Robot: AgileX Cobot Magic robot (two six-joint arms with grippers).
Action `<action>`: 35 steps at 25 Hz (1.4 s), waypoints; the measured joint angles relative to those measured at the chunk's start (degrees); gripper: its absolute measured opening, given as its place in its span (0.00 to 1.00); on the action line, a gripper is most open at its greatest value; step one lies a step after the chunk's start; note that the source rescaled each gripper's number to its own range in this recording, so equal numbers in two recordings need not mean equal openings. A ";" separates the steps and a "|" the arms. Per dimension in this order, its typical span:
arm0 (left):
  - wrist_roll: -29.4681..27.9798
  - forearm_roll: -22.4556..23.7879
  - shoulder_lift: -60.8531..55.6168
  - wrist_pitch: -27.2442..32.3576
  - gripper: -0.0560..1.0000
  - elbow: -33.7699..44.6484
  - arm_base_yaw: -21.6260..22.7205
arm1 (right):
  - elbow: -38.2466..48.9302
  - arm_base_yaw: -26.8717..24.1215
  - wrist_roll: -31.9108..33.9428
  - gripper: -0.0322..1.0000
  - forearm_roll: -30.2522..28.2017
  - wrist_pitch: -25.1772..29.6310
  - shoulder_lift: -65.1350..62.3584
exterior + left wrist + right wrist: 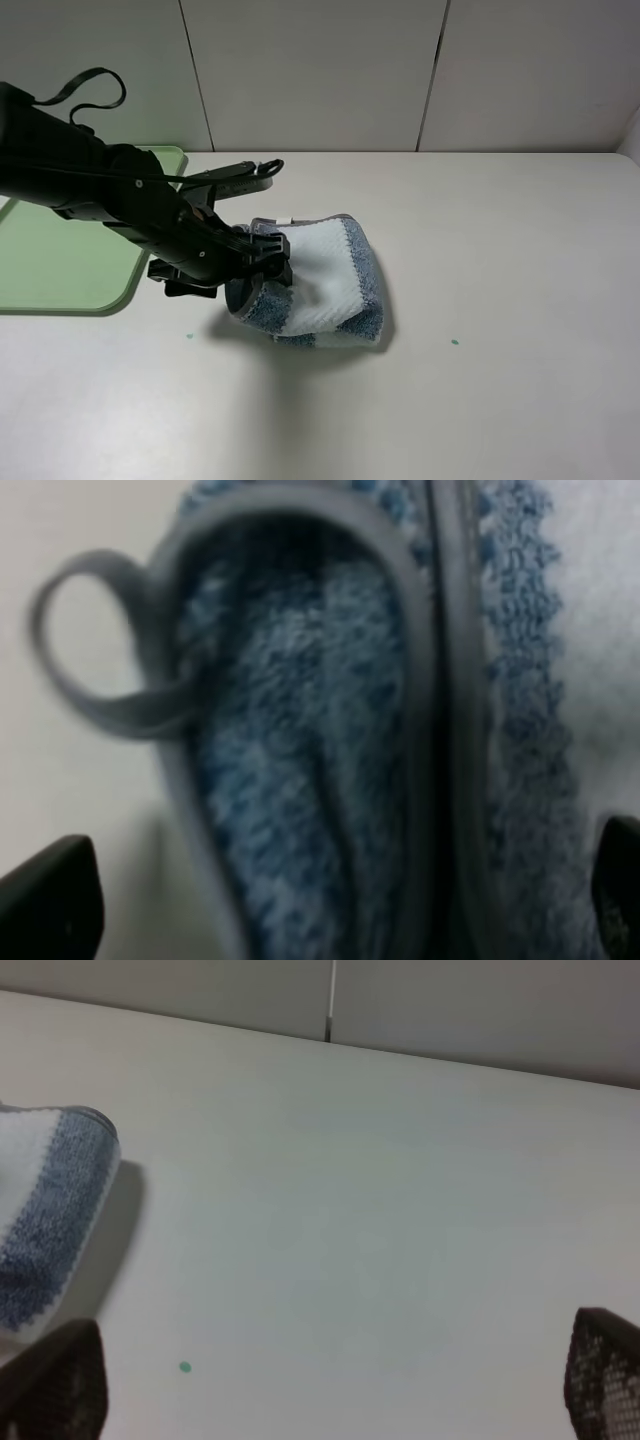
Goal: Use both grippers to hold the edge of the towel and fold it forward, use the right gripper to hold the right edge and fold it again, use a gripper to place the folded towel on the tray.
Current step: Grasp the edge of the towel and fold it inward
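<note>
Lying folded on the tabletop [480, 400], the towel [330, 285] sits mid-table, striped blue-grey and white. Left tool [262, 262] is down at its left end, fingers [50, 900] spread wide either side of the cloth, not clamped; hem [425, 680] and loop [90, 640] fill its close view. Right tool [320, 1385] hangs apart over bare tabletop, towel just off to one side. Farther back left lies the green tray [60, 270], clear of the towel.
</note>
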 joint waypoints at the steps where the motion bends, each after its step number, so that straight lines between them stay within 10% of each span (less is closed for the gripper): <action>1: 0.00 0.00 0.82 -0.28 0.97 -0.61 -0.28 | 0.00 0.00 0.00 1.00 0.00 0.00 0.00; 23: 0.34 0.06 12.06 -4.32 0.82 -9.70 -4.43 | 0.00 0.00 0.00 1.00 0.00 0.00 0.00; 35: -4.36 -0.44 12.74 -5.00 0.19 -9.70 -4.62 | 0.00 0.00 0.00 1.00 0.01 0.00 0.00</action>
